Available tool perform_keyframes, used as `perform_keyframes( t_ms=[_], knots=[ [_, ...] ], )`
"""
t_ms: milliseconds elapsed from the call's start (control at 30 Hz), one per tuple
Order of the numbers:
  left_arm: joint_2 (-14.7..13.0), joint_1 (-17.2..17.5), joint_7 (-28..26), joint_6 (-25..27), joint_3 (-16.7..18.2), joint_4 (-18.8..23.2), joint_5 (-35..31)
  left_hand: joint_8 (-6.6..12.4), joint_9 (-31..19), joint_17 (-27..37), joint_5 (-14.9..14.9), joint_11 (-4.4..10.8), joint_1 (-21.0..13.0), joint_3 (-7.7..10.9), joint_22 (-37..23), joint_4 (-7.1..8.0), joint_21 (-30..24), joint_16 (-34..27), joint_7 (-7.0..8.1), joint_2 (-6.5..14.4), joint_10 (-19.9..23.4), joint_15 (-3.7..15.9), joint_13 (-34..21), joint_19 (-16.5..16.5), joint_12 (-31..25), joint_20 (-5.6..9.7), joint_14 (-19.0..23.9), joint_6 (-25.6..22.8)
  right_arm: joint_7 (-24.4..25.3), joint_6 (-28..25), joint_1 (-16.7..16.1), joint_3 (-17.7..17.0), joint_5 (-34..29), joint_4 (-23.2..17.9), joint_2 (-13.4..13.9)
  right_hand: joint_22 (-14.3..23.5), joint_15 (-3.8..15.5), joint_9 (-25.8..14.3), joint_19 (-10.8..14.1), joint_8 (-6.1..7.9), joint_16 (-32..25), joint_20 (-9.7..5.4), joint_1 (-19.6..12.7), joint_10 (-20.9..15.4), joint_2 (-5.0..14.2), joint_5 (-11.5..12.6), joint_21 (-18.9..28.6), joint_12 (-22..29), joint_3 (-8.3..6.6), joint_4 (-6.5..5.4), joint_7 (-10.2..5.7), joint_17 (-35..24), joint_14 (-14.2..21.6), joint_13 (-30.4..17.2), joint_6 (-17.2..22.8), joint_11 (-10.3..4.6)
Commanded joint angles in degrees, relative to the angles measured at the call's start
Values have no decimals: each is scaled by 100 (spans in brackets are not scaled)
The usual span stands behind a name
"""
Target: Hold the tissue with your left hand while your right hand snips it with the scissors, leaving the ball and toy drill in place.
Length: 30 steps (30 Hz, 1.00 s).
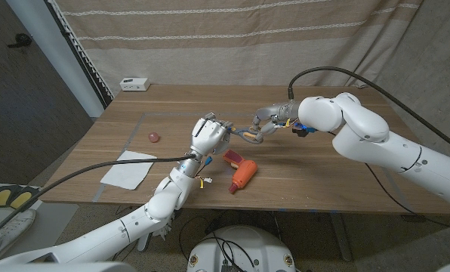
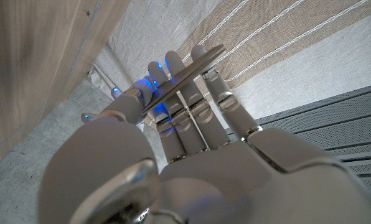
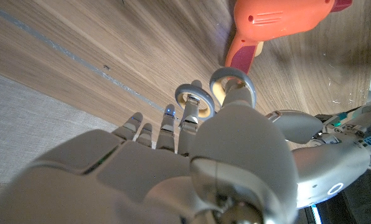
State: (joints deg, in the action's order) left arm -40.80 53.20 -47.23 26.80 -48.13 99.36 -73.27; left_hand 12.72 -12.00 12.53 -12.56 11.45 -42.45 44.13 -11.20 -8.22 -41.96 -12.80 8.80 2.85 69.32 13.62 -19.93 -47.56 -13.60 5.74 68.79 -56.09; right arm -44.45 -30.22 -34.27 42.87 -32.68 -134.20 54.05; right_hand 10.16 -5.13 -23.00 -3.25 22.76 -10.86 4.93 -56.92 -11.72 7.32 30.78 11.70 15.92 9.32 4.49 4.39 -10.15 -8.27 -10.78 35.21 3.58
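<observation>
On the wooden table (image 1: 361, 181), going from the robot's left, a white tissue (image 1: 129, 169) lies flat near the front left edge, apart from both hands, with a strip of tape running beside it. A little farther back sits a small pink ball (image 1: 153, 137), alone on the wood. At the table's far left corner stands a small white box (image 1: 135, 83). Toward the middle, the left hand (image 1: 209, 137) is raised above the table with its fingers (image 2: 198, 93) held close together and pointing up; in the left wrist view the blades of the scissors (image 1: 247, 134) lie across those fingers, pinched against them by the thumb. The scissors bridge the 2 hands: their grey loop handles (image 3: 213, 90) are at the right hand (image 1: 274, 117), whose fingers are hooked through the loops in the right wrist view, while the rest of its fingers lie close together alongside. Below the scissors, an orange and red toy drill (image 1: 241, 172) lies on its side on the table, just beside the left forearm and touching neither hand. Behind the table hangs a beige striped curtain (image 1: 232, 38)
</observation>
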Motion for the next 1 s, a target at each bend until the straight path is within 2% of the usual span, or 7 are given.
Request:
perform_keyframes(
  t_ms=[33, 100, 233, 567, 667, 867, 1000],
  knots=[
    [70, 4, -32, 3, -6, -53, 158, -1, -2, 11, -28, 32, -20, 43, -14, -17, -34, 4, 4, 48, 77, -6, -15, 10, -24, 464, 44, -25, -4, 125, -16, 29, -153, 75, -60, 13, -25, -16, 56, 21, -39, 31, 77, -84, -1, 64, 25, 32, 63, -18, -9, -10, 60, -25, 83, 19],
    [89, 5, -34, 8, -7, -52, 186, 0, -3, 10, -28, 32, -20, 43, -14, -17, -36, 5, 4, 48, 78, -6, -16, 10, -25, 464, 42, -28, -21, 143, -35, 0, -108, 88, -65, 13, -39, -17, 61, 9, -36, 43, 94, -85, -10, 70, 24, 30, 76, -26, -2, -10, 67, -25, 61, 32],
    [119, -2, -54, 12, -17, -61, 221, 1, -4, 9, -28, 31, -23, 44, -14, -16, -39, 5, -4, 50, 75, -7, -15, 11, -22, 464, 44, -29, 17, 175, -84, -35, -100, 98, -55, 16, 70, -20, 74, -34, -104, 64, 175, -32, -47, 105, 17, 0, 137, -64, -3, -19, 325, -24, -5, 33],
    [192, -4, -94, 45, -27, -91, 323, 5, -6, 6, -29, 31, -28, 45, -13, -16, -45, 9, -20, 51, 76, -7, -17, 13, -22, 464, 40, -40, 6, 157, -134, -85, -132, 71, -45, 19, -13, -27, 39, -87, -12, 118, 197, 19, -66, 161, -7, -29, 171, -69, -22, -25, 186, -25, -105, 25],
    [210, -3, -114, 52, -31, -103, 354, 2, -6, 7, -29, 31, -29, 44, -13, -16, -47, 8, -24, 51, 77, -7, -17, 14, -22, 464, 42, -31, 8, 123, -149, -98, -140, 66, -53, 20, -16, -41, 57, -8, -6, 121, 183, -24, -66, 195, -4, -18, 176, -60, -40, -26, 197, -25, 95, 21],
    [198, 2, -123, 72, -42, -103, 370, 2, -7, 9, -29, 31, -31, 44, -13, -15, -53, 5, -10, 52, 79, -7, -18, 15, -22, 463, 46, -32, 31, 117, -167, -117, -108, 90, -63, 22, 31, -141, 155, 293, -12, 99, 116, -299, -65, 292, 15, 51, 188, -18, -58, -29, 296, -23, 699, -19],
    [191, 19, -135, 80, -34, -94, 405, 2, -8, 8, -29, 31, -30, 43, -12, -15, -56, 7, -19, 48, 80, -7, -19, 16, -22, 463, 44, -31, 5, 134, -149, -95, -108, 102, -76, 22, 34, -173, 174, 370, -19, 99, 97, -400, -73, 312, 15, 76, 195, -5, -63, -29, 341, -22, 829, -24]
  ],
)
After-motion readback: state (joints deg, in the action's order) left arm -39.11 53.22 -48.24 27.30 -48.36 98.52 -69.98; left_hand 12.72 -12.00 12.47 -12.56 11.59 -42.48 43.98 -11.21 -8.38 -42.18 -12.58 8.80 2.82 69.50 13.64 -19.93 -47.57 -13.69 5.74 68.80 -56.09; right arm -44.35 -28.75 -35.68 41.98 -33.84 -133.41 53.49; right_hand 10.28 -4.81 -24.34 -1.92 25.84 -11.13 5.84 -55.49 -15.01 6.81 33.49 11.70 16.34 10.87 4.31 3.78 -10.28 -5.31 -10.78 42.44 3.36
